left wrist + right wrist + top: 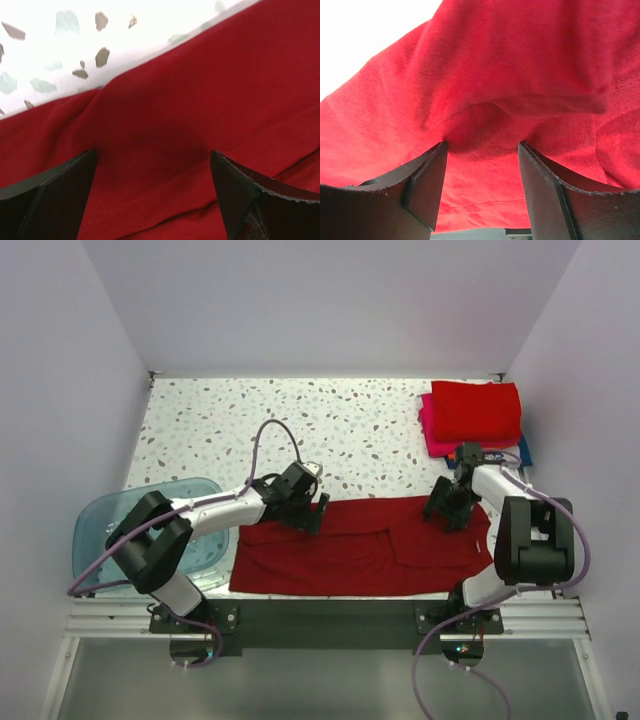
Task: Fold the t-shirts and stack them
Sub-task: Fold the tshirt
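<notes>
A plain dark red t-shirt (350, 550) lies folded lengthwise across the near part of the table. My left gripper (308, 508) is open and rests on its far left edge; the left wrist view shows the cloth (200, 100) between the wide-apart fingers (55, 200). My right gripper (447, 510) is open and pressed down on the shirt's far right part; the right wrist view shows red cloth (485, 125) bunched between the fingers (427, 185). A stack of folded t-shirts stands at the far right: bright red (478, 410) on top, magenta (430, 430) below, a blue edge (524, 452) under that.
A translucent blue plastic tub (110, 530) sits at the left edge of the speckled table (250, 420). White walls enclose the table on three sides. The metal rail (330, 620) with both arm bases runs along the near edge.
</notes>
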`<state>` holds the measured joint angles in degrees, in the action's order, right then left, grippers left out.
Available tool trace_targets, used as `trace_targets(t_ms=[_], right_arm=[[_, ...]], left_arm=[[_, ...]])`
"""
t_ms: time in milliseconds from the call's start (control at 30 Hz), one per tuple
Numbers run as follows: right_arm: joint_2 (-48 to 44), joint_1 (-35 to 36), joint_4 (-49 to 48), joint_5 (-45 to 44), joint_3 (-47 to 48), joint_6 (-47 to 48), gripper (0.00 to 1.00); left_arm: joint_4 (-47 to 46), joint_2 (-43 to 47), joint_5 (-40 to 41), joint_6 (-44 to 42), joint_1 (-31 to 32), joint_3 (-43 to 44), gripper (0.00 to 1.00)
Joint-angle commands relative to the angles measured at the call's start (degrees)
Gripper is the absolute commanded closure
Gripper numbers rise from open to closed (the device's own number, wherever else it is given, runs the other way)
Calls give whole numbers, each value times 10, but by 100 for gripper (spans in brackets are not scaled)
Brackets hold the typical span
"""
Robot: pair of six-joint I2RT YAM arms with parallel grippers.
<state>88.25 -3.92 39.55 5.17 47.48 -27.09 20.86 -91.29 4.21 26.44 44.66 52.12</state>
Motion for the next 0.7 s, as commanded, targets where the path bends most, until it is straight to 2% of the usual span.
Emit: trace_targets(t_ms=[0,233,433,667], right_arm=[[87,51,-87,-2,1,-11,38],[183,156,-107,-4,89,-57,38],[264,202,-86,7,206,-65,38],[369,229,-57,16,356,-68,38]], left_arm=[[-13,8,-2,20,2,-24,0],[29,56,19,62,5,-57,0],[90,78,32,85,5,-41,0],[138,66,6,88,5,3,0]])
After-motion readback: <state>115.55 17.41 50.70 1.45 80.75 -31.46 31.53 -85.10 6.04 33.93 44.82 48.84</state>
